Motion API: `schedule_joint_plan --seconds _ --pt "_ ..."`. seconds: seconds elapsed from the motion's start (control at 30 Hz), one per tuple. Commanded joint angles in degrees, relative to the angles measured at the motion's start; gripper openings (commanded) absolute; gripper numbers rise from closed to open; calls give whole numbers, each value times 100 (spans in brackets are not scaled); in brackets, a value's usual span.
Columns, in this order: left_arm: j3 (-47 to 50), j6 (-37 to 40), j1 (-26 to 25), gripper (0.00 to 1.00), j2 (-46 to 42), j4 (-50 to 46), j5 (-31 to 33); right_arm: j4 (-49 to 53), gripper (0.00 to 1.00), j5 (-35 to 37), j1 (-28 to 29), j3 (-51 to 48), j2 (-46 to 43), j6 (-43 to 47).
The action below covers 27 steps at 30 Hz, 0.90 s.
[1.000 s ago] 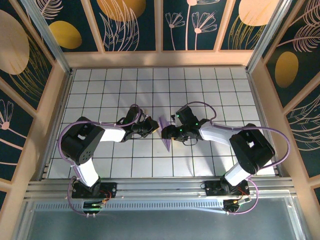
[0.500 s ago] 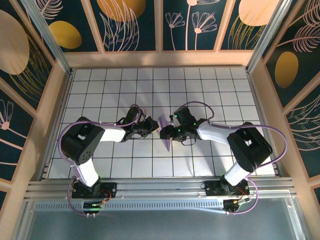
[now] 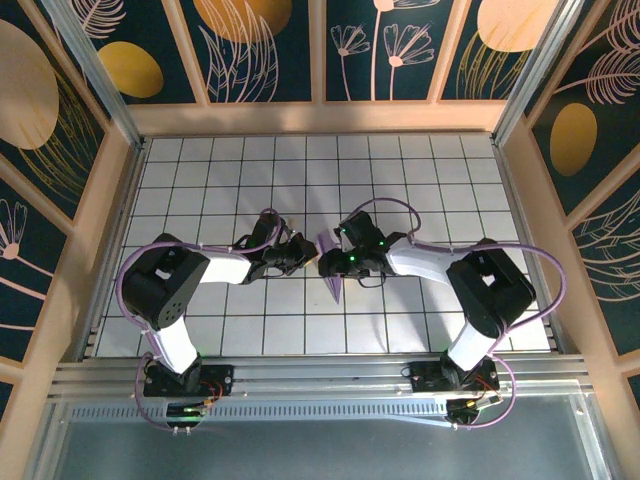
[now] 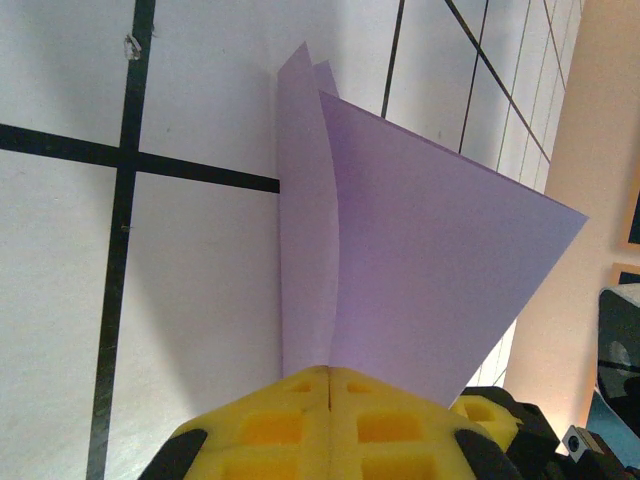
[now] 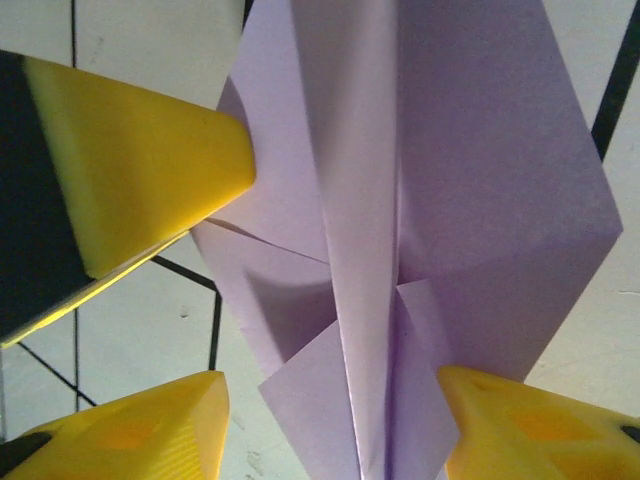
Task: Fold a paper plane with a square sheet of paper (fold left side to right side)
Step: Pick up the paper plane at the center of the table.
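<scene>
Left wrist: left end effector (image 4: pixel 328 385) clenched on plane (image 4: pixel 420 270), held edge hidden between pads (image 4: pixel 270 430). Right wrist: right end effector (image 5: pixel 330 390) released, fingers (image 5: pixel 130 430) straddling plane (image 5: pixel 450 170), edges cut off. Top external: plane (image 3: pixel 330 268) small, at bench (image 3: pixel 220 180) centre, between both.

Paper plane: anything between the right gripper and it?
Nothing visible. The right gripper, open, straddles the paper plane. The left gripper is shut on the plane's edge, off to one side.
</scene>
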<state>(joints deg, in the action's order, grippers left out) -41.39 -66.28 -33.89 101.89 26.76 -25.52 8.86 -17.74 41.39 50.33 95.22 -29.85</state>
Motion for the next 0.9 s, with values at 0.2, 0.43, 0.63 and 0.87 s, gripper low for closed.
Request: schedule_joint_plan --seconds 0.2,0.43,0.63,0.87 --pt "-89 -30 -31 0 33 -39 -63 535 44 609 107 210 26 216" --pt "-77 -26 -34 0 51 -26 -60 590 32 677 120 178 -21 216" --pt "-69 -25 -34 0 39 -38 -50 564 28 666 222 187 49 174" --pt "-72 -43 -34 0 49 -39 -52 625 27 878 384 205 167 80"
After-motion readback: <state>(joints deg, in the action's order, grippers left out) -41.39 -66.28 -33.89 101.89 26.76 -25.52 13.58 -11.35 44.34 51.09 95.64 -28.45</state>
